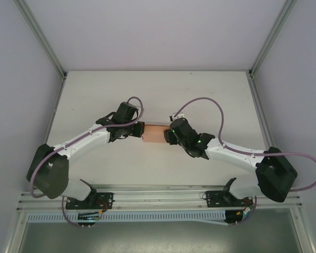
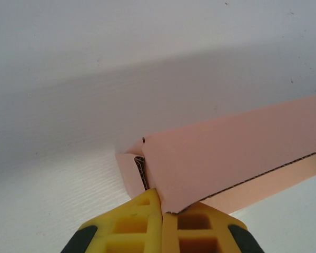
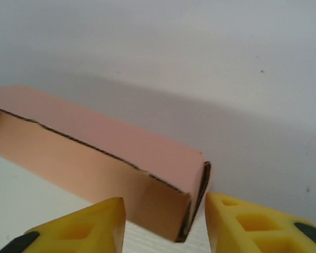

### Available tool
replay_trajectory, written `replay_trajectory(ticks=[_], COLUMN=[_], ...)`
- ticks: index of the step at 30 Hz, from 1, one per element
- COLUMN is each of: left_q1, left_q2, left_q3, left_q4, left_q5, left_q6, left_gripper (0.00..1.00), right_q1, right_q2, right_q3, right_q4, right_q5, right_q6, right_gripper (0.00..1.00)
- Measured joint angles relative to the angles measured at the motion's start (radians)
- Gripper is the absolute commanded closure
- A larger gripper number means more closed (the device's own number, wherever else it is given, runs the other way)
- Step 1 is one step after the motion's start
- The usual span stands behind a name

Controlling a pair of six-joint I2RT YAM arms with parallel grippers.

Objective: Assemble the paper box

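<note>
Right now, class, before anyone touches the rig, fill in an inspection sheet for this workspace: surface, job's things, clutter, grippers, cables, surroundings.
Surface: white table, a few small dark specks.
Job's things: salmon-pink paper box, folded into a long shape, lying between the two grippers at mid-table; corrugated edges showing.
Clutter: nothing seen.
Grippers: left gripper shut on one end of the paper box; right gripper open, fingers either side of the other end's corner.
Cables: purple cables loop over each arm, away from the box.
Surroundings: pale walls, aluminium frame posts, slotted rail at the near edge.
</note>
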Motion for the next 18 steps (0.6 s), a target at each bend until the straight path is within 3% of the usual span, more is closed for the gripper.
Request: replay_trajectory(ticks=[6,18], left_q1=[0.0,-0.004], left_q2=[0.007,0.014], left_q3=[0.016,0.035], left_q4=[-0.02,-0.046], left_q5=[0.0,0.006], left_q6=[0.001,0.027], left_gripper=[1.0,0.98], right_q1=[-0.046,-0.201], right_q2=[-0.033,0.098], right_q3=[0.038,0.173], right_q4=[-0.002,-0.014], right_q5=[-0.053,-0.131], right_q6=[-0.016,0.06], right_gripper=[0.24,0.25])
